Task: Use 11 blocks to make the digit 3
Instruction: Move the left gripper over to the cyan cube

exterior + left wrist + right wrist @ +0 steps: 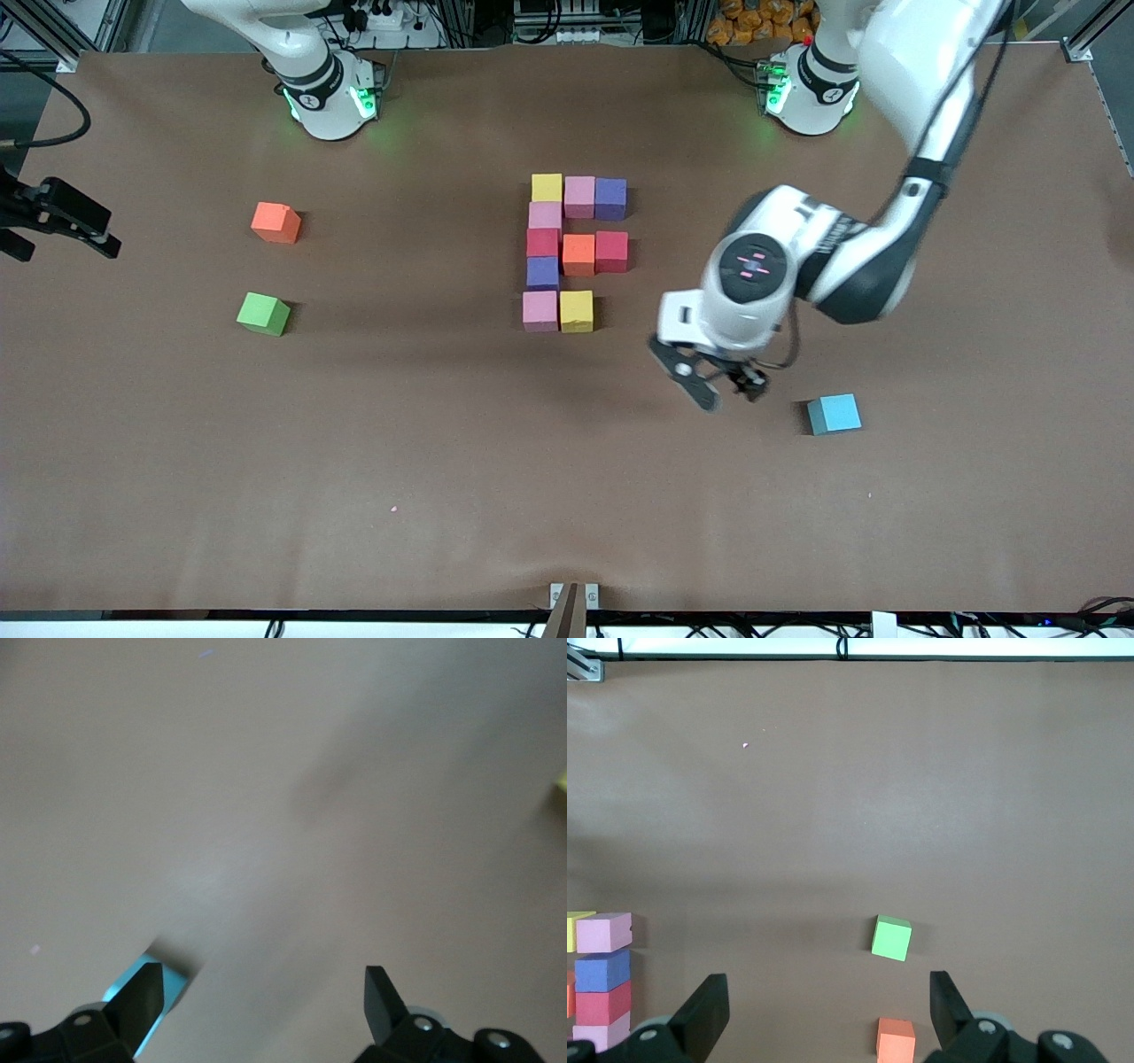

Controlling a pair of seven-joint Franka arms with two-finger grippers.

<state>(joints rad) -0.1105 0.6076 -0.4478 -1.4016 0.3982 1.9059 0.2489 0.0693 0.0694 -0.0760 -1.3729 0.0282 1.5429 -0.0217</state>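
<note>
Ten blocks [576, 252] stand touching in a blocky figure at mid-table: a three-cube bar, a middle three-cube bar and a two-cube pink and yellow bar [558, 311], joined along one side by single cubes. The light blue block [834, 414] lies alone, nearer to the front camera, toward the left arm's end. My left gripper [718, 385] hovers open and empty over bare table between the figure and the light blue block [133, 979], which shows beside one finger [142, 997]. My right gripper [828, 1010] is open and empty, high over the table.
A loose orange cube [275, 222] and a green cube [263, 314] lie toward the right arm's end, both also in the right wrist view, green cube [891, 938] and orange cube [896, 1041]. My black right gripper juts in at that table edge.
</note>
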